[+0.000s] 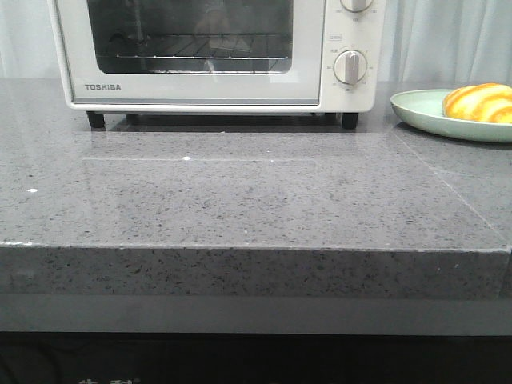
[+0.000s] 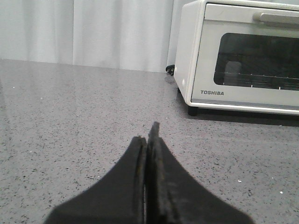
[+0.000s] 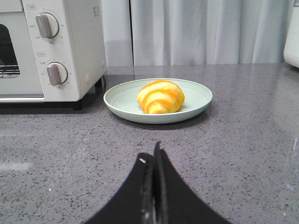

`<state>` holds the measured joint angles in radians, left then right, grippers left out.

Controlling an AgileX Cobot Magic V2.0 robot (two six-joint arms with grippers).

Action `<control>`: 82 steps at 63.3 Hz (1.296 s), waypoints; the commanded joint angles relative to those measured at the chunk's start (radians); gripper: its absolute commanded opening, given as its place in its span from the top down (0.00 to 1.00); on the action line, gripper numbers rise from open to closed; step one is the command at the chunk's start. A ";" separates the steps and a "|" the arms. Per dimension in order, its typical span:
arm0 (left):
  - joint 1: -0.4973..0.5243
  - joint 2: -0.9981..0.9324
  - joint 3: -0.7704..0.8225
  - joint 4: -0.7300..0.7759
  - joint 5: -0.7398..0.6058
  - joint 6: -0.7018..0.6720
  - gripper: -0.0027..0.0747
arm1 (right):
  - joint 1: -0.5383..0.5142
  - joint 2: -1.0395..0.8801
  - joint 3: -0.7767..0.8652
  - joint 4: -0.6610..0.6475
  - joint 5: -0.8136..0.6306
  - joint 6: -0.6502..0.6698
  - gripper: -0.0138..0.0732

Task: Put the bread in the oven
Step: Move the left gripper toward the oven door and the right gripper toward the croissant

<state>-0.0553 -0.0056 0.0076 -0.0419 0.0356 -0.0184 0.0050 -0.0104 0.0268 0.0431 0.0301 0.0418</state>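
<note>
The bread [image 1: 480,102] is a golden-yellow roll with orange-brown stripes, lying on a pale green plate [image 1: 416,110] at the far right of the counter. It also shows in the right wrist view [image 3: 160,97], ahead of my right gripper [image 3: 152,154], which is shut and empty, well short of the plate [image 3: 120,99]. The cream-white Toshiba oven [image 1: 200,88] stands at the back, its glass door closed. In the left wrist view the oven [image 2: 201,70] is ahead to one side of my left gripper [image 2: 148,135], which is shut and empty. Neither gripper shows in the front view.
The grey speckled stone counter [image 1: 256,200] has a front edge near me. White curtains [image 3: 196,28] hang behind it. The oven's dial knobs [image 1: 350,66] face front, next to the plate. A white object's edge [image 3: 292,32] shows at the far side of the right wrist view.
</note>
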 commanded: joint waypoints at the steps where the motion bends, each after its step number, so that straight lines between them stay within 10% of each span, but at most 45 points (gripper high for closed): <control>1: 0.002 -0.022 0.024 -0.007 -0.079 -0.001 0.99 | -0.006 -0.020 0.002 -0.011 -0.086 -0.009 0.98; 61: 0.002 -0.022 0.011 -0.061 -0.111 -0.001 0.99 | -0.006 -0.020 -0.006 0.002 -0.089 -0.008 0.98; 82: 0.002 0.035 -0.347 -0.072 0.112 -0.001 0.99 | -0.006 0.016 -0.312 0.009 0.155 -0.008 0.98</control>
<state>-0.0553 -0.0035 -0.2170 -0.1040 0.1547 -0.0184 0.0050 -0.0104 -0.1685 0.0494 0.1889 0.0418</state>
